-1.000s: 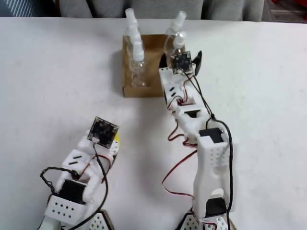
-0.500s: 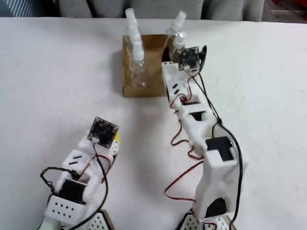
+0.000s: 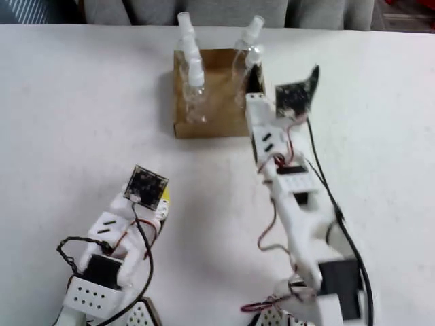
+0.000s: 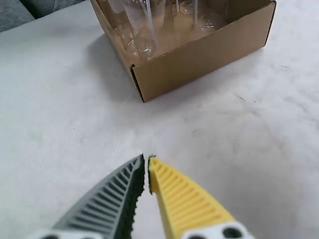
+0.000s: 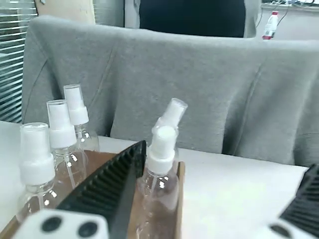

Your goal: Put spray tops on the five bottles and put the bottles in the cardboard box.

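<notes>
Ribbed left fingers (image 4: 182, 196) pinch together, empty; black right fingers (image 5: 109, 191) gape, empty, by the cardboard box (image 4: 199, 59).

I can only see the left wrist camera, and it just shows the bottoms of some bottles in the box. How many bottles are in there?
Observer: Five bottles stand in the cardboard box, three along one side and two along the other.
Operator: Do they all have spray tops?
Observer: Yes. The right wrist view shows a white spray top on each one, and the far bottle of the pair has its top tilted.
Operator: Where's the other arm?
Observer: The right gripper is open at the box's side, next to the nearer bottle of the pair, and it holds nothing.
</notes>
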